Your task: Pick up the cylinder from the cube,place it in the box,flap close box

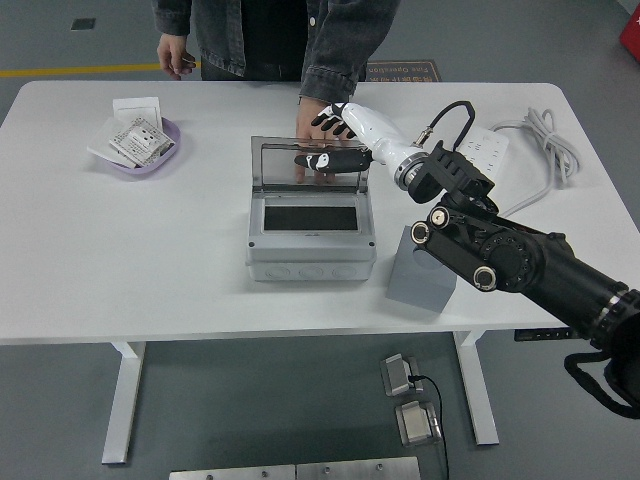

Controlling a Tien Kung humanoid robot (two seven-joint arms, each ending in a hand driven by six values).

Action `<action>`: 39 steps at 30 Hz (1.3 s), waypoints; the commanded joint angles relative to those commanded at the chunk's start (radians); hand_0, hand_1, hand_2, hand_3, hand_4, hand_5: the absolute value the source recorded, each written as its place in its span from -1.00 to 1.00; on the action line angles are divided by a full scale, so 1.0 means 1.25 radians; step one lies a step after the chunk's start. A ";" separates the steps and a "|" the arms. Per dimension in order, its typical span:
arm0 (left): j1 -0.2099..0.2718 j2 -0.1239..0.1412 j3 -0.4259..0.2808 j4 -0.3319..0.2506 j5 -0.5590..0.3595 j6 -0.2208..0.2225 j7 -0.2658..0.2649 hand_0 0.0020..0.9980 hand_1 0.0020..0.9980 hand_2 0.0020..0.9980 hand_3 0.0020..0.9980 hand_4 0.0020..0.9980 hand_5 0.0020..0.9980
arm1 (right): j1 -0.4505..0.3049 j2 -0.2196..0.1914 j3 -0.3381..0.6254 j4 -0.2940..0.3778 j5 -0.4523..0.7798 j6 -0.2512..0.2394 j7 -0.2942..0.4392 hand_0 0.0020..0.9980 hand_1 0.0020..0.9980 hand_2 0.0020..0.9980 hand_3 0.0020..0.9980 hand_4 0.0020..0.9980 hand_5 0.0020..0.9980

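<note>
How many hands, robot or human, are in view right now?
3. The robot's right hand is at the box's raised clear lid. One person's hand lies flat on the table behind that lid; the other hangs at the far edge. The robot's left hand is out of view.
</note>
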 joint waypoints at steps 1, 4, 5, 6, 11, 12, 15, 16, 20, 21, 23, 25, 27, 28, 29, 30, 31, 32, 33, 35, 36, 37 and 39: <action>0.000 0.000 0.001 0.000 -0.001 0.000 0.000 0.28 0.32 0.10 0.23 0.31 -0.32 | -0.004 -0.006 -0.002 0.012 0.000 -0.002 -0.001 0.30 0.39 0.46 0.45 0.88 0.10; 0.000 -0.001 0.003 0.000 -0.003 0.000 -0.001 0.28 0.32 0.10 0.23 0.31 -0.32 | -0.014 -0.020 -0.010 0.043 0.001 -0.006 -0.001 0.30 0.39 0.46 0.45 0.88 0.10; 0.000 -0.001 0.003 0.000 -0.004 0.000 -0.001 0.28 0.32 0.10 0.23 0.31 -0.32 | -0.019 -0.025 -0.013 0.055 0.002 -0.008 -0.001 0.30 0.39 0.46 0.45 0.88 0.10; 0.000 -0.001 0.003 0.000 -0.005 0.001 -0.002 0.28 0.32 0.10 0.23 0.31 -0.31 | -0.023 -0.031 -0.017 0.066 0.001 -0.009 -0.002 0.25 0.37 0.45 0.44 0.88 0.09; 0.002 -0.001 0.005 0.000 -0.007 0.001 -0.002 0.28 0.32 0.10 0.23 0.31 -0.31 | -0.039 -0.049 -0.031 0.108 0.006 -0.013 -0.003 0.25 0.37 0.45 0.44 0.88 0.09; 0.002 -0.001 0.005 0.000 -0.008 0.001 -0.002 0.28 0.32 0.10 0.23 0.31 -0.31 | -0.043 -0.052 -0.033 0.114 0.006 -0.014 -0.003 0.21 0.36 0.45 0.44 0.87 0.09; 0.002 -0.002 0.005 0.000 -0.008 0.001 -0.002 0.28 0.32 0.10 0.23 0.31 -0.31 | -0.050 -0.059 -0.035 0.130 0.002 -0.016 -0.005 0.21 0.36 0.45 0.44 0.87 0.09; 0.002 -0.002 0.005 0.000 -0.008 0.001 -0.003 0.28 0.32 0.10 0.23 0.31 -0.31 | -0.053 -0.061 -0.035 0.136 0.000 -0.017 -0.006 0.21 0.36 0.45 0.44 0.87 0.09; 0.005 -0.002 0.005 0.000 0.001 -0.001 -0.002 0.28 0.32 0.10 0.23 0.32 -0.31 | -0.061 -0.074 -0.036 0.170 -0.012 -0.020 -0.013 0.20 0.35 0.45 0.43 0.87 0.09; 0.006 -0.003 0.005 0.000 0.002 -0.002 -0.002 0.28 0.32 0.10 0.23 0.32 -0.31 | -0.064 -0.078 -0.038 0.179 -0.015 -0.020 -0.015 0.20 0.35 0.45 0.43 0.87 0.09; 0.009 -0.003 0.006 0.000 0.002 -0.002 -0.001 0.28 0.32 0.10 0.23 0.32 -0.31 | -0.070 -0.086 -0.041 0.202 -0.023 -0.020 -0.020 0.20 0.35 0.45 0.43 0.87 0.09; 0.010 -0.003 0.005 0.000 0.002 -0.002 0.000 0.28 0.32 0.10 0.23 0.32 -0.31 | -0.075 -0.092 -0.044 0.220 -0.030 -0.020 -0.024 0.15 0.32 0.45 0.42 0.86 0.09; 0.011 -0.003 0.004 0.000 0.003 -0.002 0.000 0.28 0.32 0.10 0.23 0.32 -0.31 | -0.082 -0.100 -0.048 0.243 -0.037 -0.021 -0.027 0.15 0.32 0.45 0.42 0.86 0.09; 0.012 -0.004 0.004 0.000 0.003 -0.002 -0.001 0.28 0.32 0.10 0.23 0.32 -0.31 | -0.085 -0.103 -0.049 0.253 -0.041 -0.021 -0.029 0.15 0.32 0.45 0.42 0.86 0.09; 0.012 -0.004 0.005 0.000 0.003 -0.002 -0.001 0.28 0.32 0.10 0.23 0.32 -0.31 | -0.088 -0.106 -0.052 0.262 -0.042 -0.022 -0.030 0.15 0.32 0.45 0.42 0.86 0.09; 0.012 -0.004 0.005 0.000 0.003 -0.002 -0.001 0.28 0.32 0.10 0.23 0.32 -0.30 | -0.091 -0.108 -0.054 0.270 -0.043 -0.022 -0.030 0.14 0.32 0.45 0.43 0.85 0.10; 0.012 -0.004 0.006 0.000 0.001 -0.002 -0.001 0.28 0.32 0.10 0.23 0.32 -0.30 | -0.094 -0.110 -0.056 0.276 -0.044 -0.023 -0.031 0.14 0.32 0.45 0.43 0.85 0.10; 0.012 -0.004 0.007 0.000 0.000 -0.002 -0.001 0.28 0.32 0.10 0.23 0.32 -0.30 | -0.097 -0.111 -0.058 0.281 -0.044 -0.024 -0.031 0.14 0.32 0.45 0.43 0.85 0.10; 0.012 -0.004 0.008 0.000 0.000 -0.002 -0.002 0.28 0.32 0.10 0.23 0.32 -0.30 | -0.102 -0.113 -0.063 0.288 -0.045 -0.024 -0.032 0.14 0.32 0.45 0.43 0.85 0.10; 0.012 -0.005 0.008 0.000 -0.002 -0.002 -0.002 0.28 0.32 0.10 0.23 0.32 -0.30 | -0.107 -0.114 -0.066 0.293 -0.045 -0.025 -0.032 0.14 0.32 0.45 0.43 0.85 0.10; 0.012 -0.005 0.008 0.000 -0.002 -0.002 -0.002 0.28 0.32 0.10 0.23 0.33 -0.30 | -0.110 -0.115 -0.068 0.296 -0.044 -0.026 -0.032 0.11 0.32 0.45 0.43 0.84 0.10; 0.012 -0.005 0.008 0.000 -0.002 -0.002 -0.002 0.28 0.32 0.10 0.23 0.33 -0.30 | -0.114 -0.117 -0.070 0.299 -0.044 -0.027 -0.032 0.11 0.32 0.45 0.43 0.84 0.10; 0.013 -0.005 0.007 0.000 0.000 -0.002 -0.001 0.28 0.32 0.10 0.23 0.33 -0.30 | -0.120 -0.119 -0.073 0.304 -0.043 -0.028 -0.033 0.11 0.32 0.45 0.43 0.84 0.10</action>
